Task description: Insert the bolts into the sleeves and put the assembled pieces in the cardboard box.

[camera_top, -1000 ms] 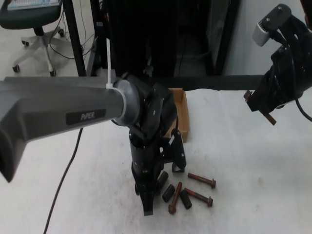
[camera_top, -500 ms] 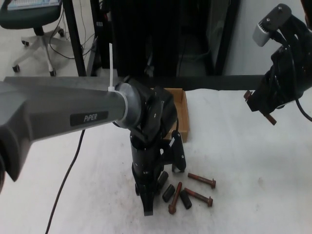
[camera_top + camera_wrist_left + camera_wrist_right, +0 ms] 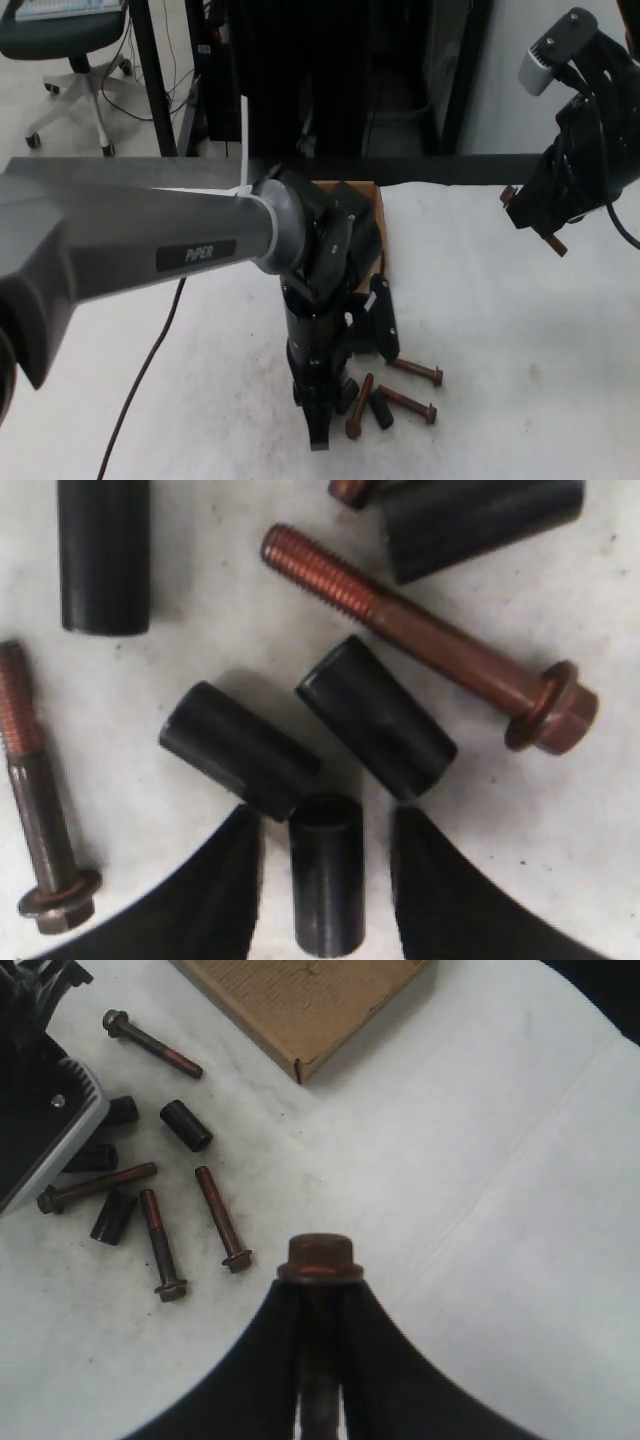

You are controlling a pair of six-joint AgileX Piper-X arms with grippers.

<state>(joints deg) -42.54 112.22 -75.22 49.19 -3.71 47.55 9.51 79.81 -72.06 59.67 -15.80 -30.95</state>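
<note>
Sleeve, short black metal tube (image 3: 325, 880), lies on the white surface (image 3: 210, 610) between the fingers of the left gripper (image 3: 325, 820). The gripper is apart, one finger on each side, with a gap showing both sides. Two more black sleeves (image 3: 240, 750) (image 3: 375, 715) sit just beside its far end, and a long copper-coloured flanged bolt (image 3: 430, 650) lies past them.

The right gripper (image 3: 320, 1305) is clamped on the shank of another copper bolt (image 3: 320, 1258), with the head poking out past the fingertips. It is held up high, well apart from the pile. The brown cardboard box (image 3: 300, 1000) sits on the surface beyond the loose parts.

Parts look rigid, dense for their size, smooth and round, so they will likely roll or squirt out. Best hold on the sleeve is across the mid wall, leaving both bore ends free for the bolt. Neighbouring sleeves could get nudged on closing.

Open surface lies toward the right arm's side. The box wall (image 3: 378, 235) is near the left arm (image 3: 315, 330), so the carry path there is tight.
</note>
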